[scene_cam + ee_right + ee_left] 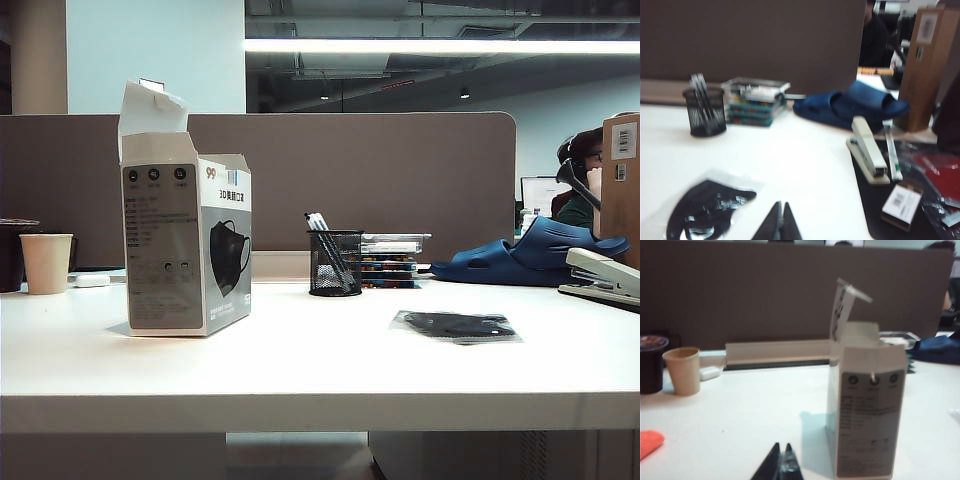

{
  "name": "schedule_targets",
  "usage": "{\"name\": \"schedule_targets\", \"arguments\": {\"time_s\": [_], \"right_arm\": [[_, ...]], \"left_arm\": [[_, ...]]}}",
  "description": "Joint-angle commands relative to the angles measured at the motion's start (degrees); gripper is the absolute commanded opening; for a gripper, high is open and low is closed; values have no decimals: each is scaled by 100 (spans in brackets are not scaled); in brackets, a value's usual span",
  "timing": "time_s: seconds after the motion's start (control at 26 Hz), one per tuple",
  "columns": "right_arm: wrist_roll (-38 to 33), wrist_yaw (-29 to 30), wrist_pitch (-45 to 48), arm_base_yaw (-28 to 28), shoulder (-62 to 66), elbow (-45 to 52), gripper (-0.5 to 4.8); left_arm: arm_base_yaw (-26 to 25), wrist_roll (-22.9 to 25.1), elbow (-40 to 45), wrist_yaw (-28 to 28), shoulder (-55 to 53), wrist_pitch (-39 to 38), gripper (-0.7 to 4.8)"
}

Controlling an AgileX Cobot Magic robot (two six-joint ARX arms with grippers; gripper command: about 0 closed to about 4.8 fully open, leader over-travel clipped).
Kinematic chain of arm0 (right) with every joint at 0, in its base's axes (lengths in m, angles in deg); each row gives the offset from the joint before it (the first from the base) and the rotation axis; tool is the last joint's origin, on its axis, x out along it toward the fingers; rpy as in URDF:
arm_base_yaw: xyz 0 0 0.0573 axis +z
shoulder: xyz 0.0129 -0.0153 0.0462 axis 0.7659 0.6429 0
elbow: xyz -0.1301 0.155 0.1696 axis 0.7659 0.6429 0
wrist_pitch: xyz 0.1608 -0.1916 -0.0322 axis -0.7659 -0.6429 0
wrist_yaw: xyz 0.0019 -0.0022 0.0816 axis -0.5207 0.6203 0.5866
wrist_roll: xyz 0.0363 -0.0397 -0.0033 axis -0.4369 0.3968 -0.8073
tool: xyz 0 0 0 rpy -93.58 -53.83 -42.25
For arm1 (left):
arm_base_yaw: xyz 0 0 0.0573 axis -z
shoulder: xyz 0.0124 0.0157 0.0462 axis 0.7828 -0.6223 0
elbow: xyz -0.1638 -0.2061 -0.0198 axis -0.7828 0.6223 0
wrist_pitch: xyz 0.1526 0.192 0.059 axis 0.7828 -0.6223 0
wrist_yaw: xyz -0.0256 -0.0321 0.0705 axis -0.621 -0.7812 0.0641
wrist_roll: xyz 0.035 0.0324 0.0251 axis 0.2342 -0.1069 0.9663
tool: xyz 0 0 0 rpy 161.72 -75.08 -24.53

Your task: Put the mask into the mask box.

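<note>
The mask lies flat on the right part of the white desk, well apart from the mask box, which stands upright on the left with its top flap raised. Nothing has been picked up yet, so the step in hand is judged to be the first reach for the mask.

The right end effector is seen near the mask, its fingers pressed together and empty; the left end effector is likewise pressed together, in front of the mask box. The right fingers should be spread before the descent.

The mask is thin and black inside a clear, shiny wrapper, which is probably slippery and soft. A pinch at one edge is advised, so that the packet can be lifted off the smooth desk. The box is light cardboard and its opening is narrow, so the packet should be lowered edge-first, and the box may need to be steadied by the left end effector.
</note>
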Motion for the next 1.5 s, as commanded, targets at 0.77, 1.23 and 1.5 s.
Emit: {"name": "schedule_targets", "arguments": {"time_s": [0.77, 1.23, 1.5], "right_arm": [[-278, 232, -3936, 11, 417, -3615, -6], [-435, 1270, -5654, 20, 3088, -5939, -6], [-732, 1405, -5482, 22, 4334, -6266, -5]], "left_arm": [[-9, 46, -2216, -1755, -83, -1956, -6], [-9, 796, -3633, -2256, -1864, -3272, -6], [-7, 1019, -3871, -2277, -2706, -3047, 0]]}}
